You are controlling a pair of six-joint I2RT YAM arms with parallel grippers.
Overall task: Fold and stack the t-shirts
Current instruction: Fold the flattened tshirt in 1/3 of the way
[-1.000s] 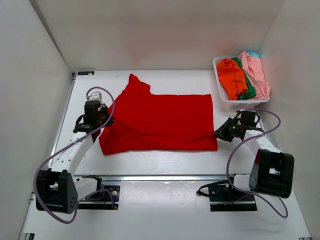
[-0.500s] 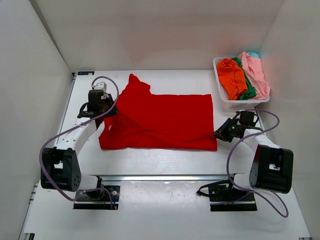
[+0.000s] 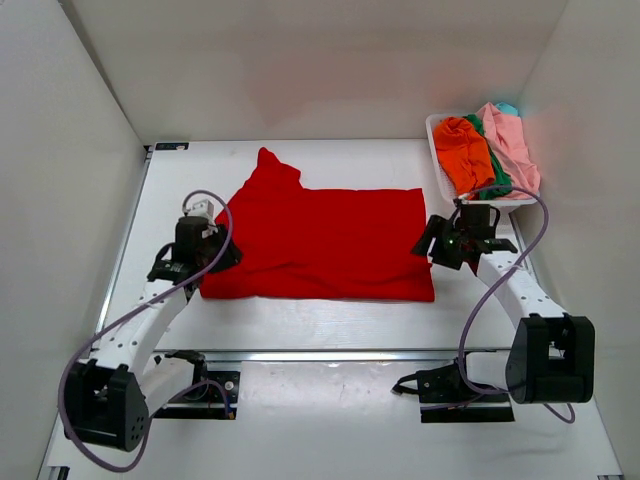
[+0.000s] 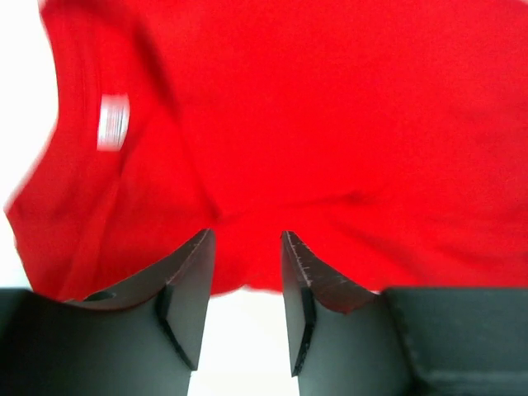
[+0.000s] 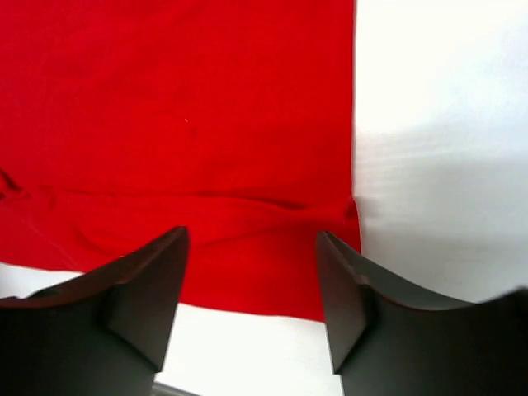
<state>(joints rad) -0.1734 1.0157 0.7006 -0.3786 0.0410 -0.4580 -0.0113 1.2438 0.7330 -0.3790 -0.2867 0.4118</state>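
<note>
**Spread flat, nothing held**

The red t-shirt (image 3: pixel 320 240) lay flat in the middle of the frame. The left gripper (image 3: pixel 220 256) hovered at its left edge, jaws partly apart and empty. The right gripper (image 3: pixel 430 240), at the right edge, gaped wide, holding nothing. Other t-shirts (image 3: pixel 480 150) filled the basket (image 3: pixel 431 124), upper right.

Red t-shirt (image 3: pixel 320 240) spread out, others heaped
We see it flat on the counter (image 3: pixel 300 325); orange shirt (image 3: pixel 462 150), green shirt (image 3: pixel 497 182), pink shirt (image 3: pixel 513 142) and teal shirt (image 3: pixel 508 108) lie crumpled in the basket (image 3: pixel 431 125).
</note>
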